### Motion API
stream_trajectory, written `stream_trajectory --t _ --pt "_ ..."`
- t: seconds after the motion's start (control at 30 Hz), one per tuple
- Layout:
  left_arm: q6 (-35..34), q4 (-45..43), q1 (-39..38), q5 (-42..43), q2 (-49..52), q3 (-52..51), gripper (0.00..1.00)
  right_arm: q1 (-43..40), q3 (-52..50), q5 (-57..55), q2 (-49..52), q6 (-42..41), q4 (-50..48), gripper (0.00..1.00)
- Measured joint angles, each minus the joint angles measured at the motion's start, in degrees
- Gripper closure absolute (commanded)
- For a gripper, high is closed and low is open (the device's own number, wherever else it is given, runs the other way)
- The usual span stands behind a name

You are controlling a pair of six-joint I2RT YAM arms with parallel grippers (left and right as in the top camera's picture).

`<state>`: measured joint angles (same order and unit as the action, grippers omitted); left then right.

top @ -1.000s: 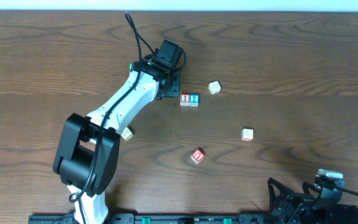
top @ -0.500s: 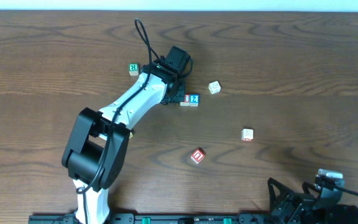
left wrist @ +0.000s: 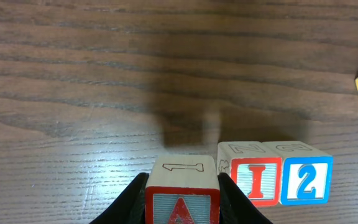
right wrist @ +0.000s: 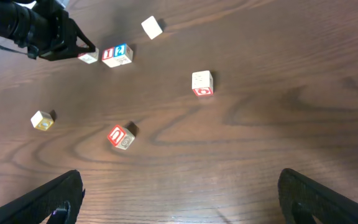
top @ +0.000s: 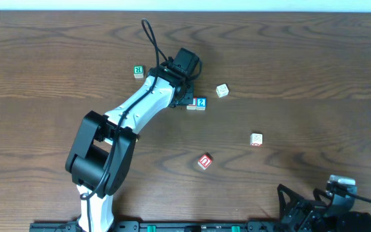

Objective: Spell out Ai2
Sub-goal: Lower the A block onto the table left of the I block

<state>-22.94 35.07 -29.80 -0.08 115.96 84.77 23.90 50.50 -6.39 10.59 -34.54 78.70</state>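
Note:
In the left wrist view my left gripper [left wrist: 182, 202] is shut on the red "A" cube [left wrist: 182, 190], its black fingers against the cube's two sides. The cube is just left of the red "I" cube [left wrist: 256, 180], which touches the blue "2" cube [left wrist: 305, 180] on its right. Whether the "A" cube rests on the table I cannot tell. Overhead, the left gripper [top: 184, 96] hides the "A" and most of the "I"; the "2" cube [top: 201, 103] shows. My right gripper [right wrist: 179, 193] is open and empty at the table's front right [top: 314, 203].
A green-faced cube [top: 138, 71] lies left of the left arm. A pale cube [top: 221, 90] lies right of the row. A red cube with a curved mark [top: 204, 162] and a white cube [top: 256, 139] lie nearer the front. A yellow cube [right wrist: 41, 120] shows in the right wrist view.
The left arm moved slightly right and down with the "A" cube, uncovering the green cube and bringing the "A" closer to the "I". The right arm has not moved.

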Motion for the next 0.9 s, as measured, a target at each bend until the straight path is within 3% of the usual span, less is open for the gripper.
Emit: stream_trajectory --t 0.9 --pt "0.0 0.22 -0.04 1.66 2.97 -0.02 0.89 0.0 0.0 0.0 0.0 0.0 0.0 0.01"
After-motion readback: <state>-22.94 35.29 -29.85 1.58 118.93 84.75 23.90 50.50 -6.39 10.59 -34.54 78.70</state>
